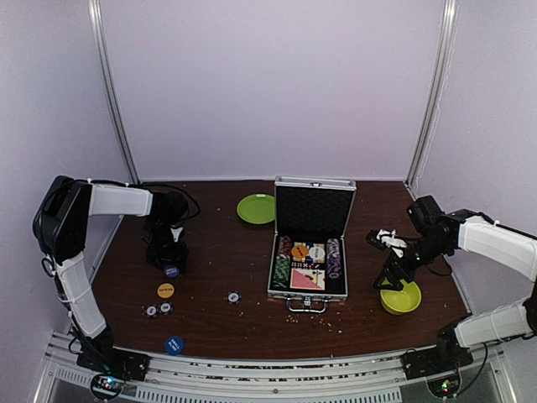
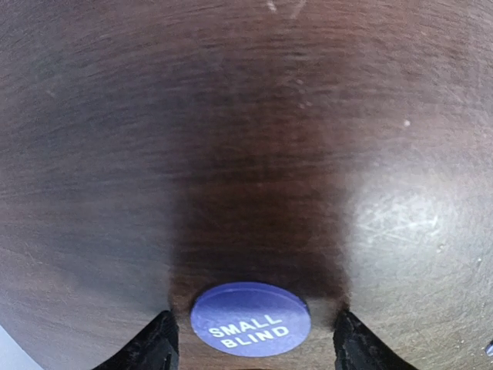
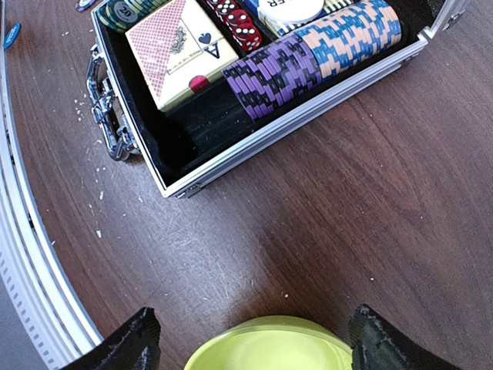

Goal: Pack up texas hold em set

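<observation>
Two grippers, both open: the left gripper (image 2: 256, 343) straddles the purple disc (image 2: 250, 318), apparently to lift it; the right gripper (image 3: 256, 341) hangs above the bowl (image 1: 401, 300).

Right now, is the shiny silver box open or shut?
Open. The silver case has its lid standing upright at the back, and the poker chips, card deck and red dice inside are showing.

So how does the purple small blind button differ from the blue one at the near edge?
The purple button sits between the left gripper's open fingers; the blue button lies clear of both grippers. Purple's lettering is readable; blue's is not. Both are round discs flat on the table, outside the case.
</observation>
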You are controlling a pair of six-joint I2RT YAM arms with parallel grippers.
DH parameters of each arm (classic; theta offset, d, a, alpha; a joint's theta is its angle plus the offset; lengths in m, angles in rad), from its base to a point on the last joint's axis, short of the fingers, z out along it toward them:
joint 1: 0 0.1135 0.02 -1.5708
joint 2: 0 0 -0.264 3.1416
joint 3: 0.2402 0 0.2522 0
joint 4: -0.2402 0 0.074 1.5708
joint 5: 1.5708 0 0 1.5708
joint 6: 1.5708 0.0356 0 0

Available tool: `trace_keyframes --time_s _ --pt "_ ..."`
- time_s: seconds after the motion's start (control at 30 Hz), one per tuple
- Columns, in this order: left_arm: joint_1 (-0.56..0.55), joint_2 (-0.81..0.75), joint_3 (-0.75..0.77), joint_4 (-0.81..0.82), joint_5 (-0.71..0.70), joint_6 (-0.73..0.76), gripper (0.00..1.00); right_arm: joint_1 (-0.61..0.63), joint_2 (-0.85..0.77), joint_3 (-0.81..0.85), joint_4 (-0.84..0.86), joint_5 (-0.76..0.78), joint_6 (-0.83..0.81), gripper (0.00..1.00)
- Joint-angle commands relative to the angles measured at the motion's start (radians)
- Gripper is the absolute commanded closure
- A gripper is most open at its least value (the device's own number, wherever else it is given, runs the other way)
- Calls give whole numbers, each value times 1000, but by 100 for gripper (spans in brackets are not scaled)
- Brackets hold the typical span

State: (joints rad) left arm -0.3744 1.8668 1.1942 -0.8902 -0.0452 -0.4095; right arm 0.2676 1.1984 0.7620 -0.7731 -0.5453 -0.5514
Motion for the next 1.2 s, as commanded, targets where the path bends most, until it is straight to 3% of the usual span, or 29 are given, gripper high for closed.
trace_keyframes --time_s 0.0,0.3,0.47,0.7,0.93,1.17 --pt "15 14 11 19 3 17 30 -5 5 17 -5 7 -8 15" --pt "16 17 -33 50 55 15 46 -5 9 17 -5 8 -7 15" --pt "15 -8 -71 49 50 15 47 -6 10 17 -5 9 -6 15" --pt "2 -30 -79 79 109 27 58 -5 10 16 -6 8 -5 15" --pt "-176 -77 58 54 161 6 59 -5 3 14 -3 13 -3 15" --pt "-405 -4 297 56 194 -50 59 -6 0 15 -2 13 0 15"
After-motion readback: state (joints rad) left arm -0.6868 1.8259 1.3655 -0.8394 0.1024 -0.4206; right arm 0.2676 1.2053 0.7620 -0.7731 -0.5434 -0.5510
